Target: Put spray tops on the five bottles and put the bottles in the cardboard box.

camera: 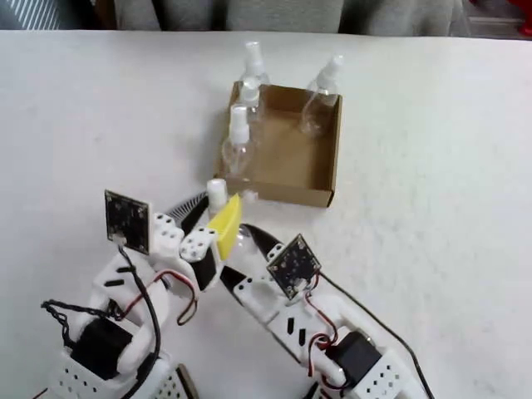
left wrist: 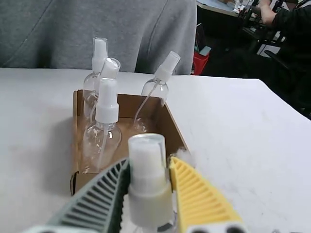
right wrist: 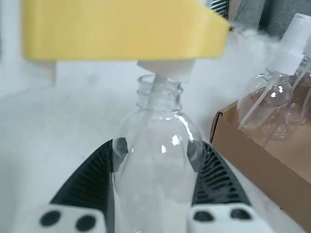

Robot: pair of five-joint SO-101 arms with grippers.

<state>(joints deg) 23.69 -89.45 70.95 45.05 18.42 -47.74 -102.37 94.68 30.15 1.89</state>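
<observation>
My left gripper, with one grey and one yellow finger, is shut on a white spray top. It holds the top right over the neck of a clear bottle, with the dip tube reaching down into the opening. My right gripper is shut on that bottle's body, its black fingers on either side. In the high view this pair sits just in front of the cardboard box, spray top uppermost. Several capped bottles stand at the box, such as one at its left wall and one at the far right corner.
The box lies open-topped in the middle of the white table. Something covered in grey cloth stands behind the far table edge. Bare table spreads to the left and right of the box.
</observation>
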